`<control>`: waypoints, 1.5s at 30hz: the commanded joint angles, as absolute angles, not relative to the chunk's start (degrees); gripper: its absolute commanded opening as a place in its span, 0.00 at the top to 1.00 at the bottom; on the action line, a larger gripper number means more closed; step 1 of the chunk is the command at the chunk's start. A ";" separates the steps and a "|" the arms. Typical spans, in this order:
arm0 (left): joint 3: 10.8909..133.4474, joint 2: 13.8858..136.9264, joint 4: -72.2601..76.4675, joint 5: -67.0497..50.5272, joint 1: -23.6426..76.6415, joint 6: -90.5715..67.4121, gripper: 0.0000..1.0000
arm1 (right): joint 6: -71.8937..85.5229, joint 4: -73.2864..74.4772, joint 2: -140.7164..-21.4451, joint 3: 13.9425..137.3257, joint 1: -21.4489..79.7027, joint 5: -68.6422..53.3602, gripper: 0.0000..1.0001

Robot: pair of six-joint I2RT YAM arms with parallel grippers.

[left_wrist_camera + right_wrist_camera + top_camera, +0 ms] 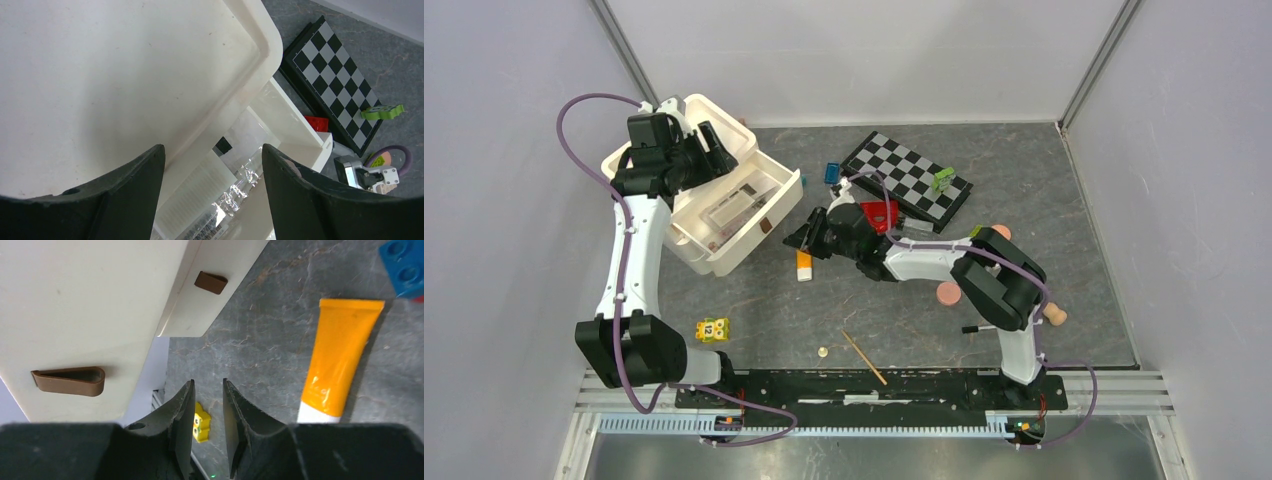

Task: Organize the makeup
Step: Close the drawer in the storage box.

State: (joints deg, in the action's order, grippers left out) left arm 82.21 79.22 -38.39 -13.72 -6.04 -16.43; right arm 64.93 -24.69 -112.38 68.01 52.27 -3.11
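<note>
- The left fingers [132,195] are spread wide and hold nothing; they hang over the flat lid of the white plastic drawer box [742,140], likely parked there out of the other arm's way
- The box's upper drawer stands pulled out toward the middle of the grey stone-patterned worktop [914,320], with clear packets lying inside, so more makeup can probably be dropped in from above
- The right fingers [180,415] are parted by only a slim gap and grip nothing; they sit low over the worktop, just in front of the drawer fronts with their brown loop handles [70,380]
- The orange squeeze tube with a white cap [340,365] lies flat on the worktop beside those fingers, apart from them and not between them, just off the open drawer's corner; it looks set to stay there for now, and the fingers would have to spread wider and shift sideways to straddle it
- Two round pink discs [948,293] lie well away from the box near the right arm's elbow, not yet put away
- The blue toy brick [832,172], red toy brick [879,215], yellow toy brick [712,330] and black-and-white checkerboard [904,172] are no part of the sorting, so they can stay where they lie
</note>
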 commanded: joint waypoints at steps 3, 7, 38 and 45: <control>81.91 80.39 -45.66 -18.41 -5.27 -17.23 0.24 | 75.13 -29.69 -114.43 71.83 54.40 1.82 0.68; 81.96 80.31 -45.79 -18.44 -5.27 -17.23 0.24 | 76.35 -29.52 -116.40 74.90 54.75 1.58 0.68; 82.22 80.60 -46.49 -18.45 -5.25 -17.14 0.25 | 64.73 -23.18 -117.12 82.27 53.95 4.92 0.63; 82.29 80.90 -46.49 -18.80 -5.23 -17.49 0.25 | 64.33 -26.46 -115.16 80.27 53.27 4.48 0.65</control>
State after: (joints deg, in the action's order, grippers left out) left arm 82.48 79.46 -38.65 -13.67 -6.11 -16.45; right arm 66.04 -21.98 -118.74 79.90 53.60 3.14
